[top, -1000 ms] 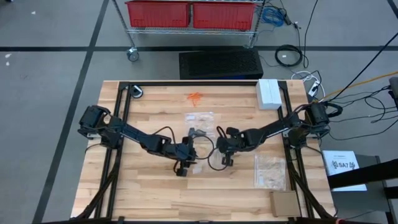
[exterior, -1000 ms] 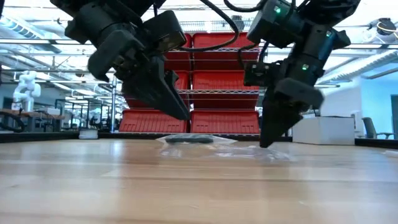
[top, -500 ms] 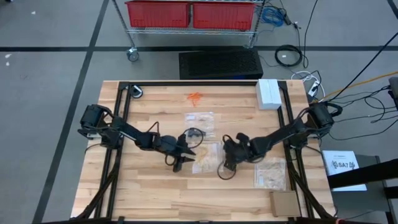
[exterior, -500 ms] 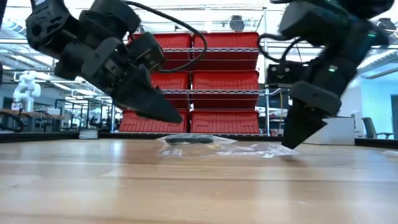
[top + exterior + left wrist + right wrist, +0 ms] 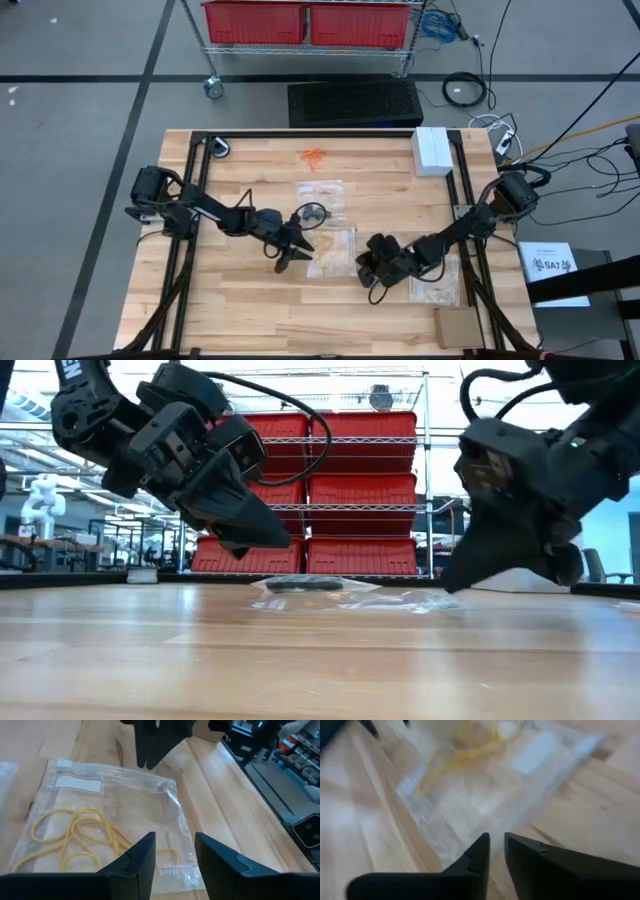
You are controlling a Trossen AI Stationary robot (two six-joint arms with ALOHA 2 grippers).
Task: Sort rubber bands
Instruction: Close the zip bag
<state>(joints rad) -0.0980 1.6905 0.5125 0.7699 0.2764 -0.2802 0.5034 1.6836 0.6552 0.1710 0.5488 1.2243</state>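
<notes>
A clear bag (image 5: pixel 335 252) (image 5: pixel 165 805) lies flat at mid-table with pale yellow rubber bands (image 5: pixel 80 832) inside it. Black rubber bands (image 5: pixel 315 213) lie in a second bag (image 5: pixel 321 192) farther back, and orange rubber bands (image 5: pixel 314 157) lie bare on the wood near the far edge. My left gripper (image 5: pixel 300 252) (image 5: pixel 175 850) hovers open over the yellow bag's left end, pointing toward the table's right. My right gripper (image 5: pixel 364 267) (image 5: pixel 497 845) hangs just off the bag's right edge, above the table, with a narrow gap between its fingers.
A third clear bag (image 5: pixel 436 278) lies under my right arm at the near right. A white box (image 5: pixel 432 150) stands at the far right corner and a brown card box (image 5: pixel 458 326) at the near right corner. Bare wood lies along the near left.
My right gripper has lifted off the yellow bag, rolled, and swung toward the table's near right. My left gripper has drawn back a little toward the left, turned and tipped to a flatter slant. The bag now lies uncovered between them.
</notes>
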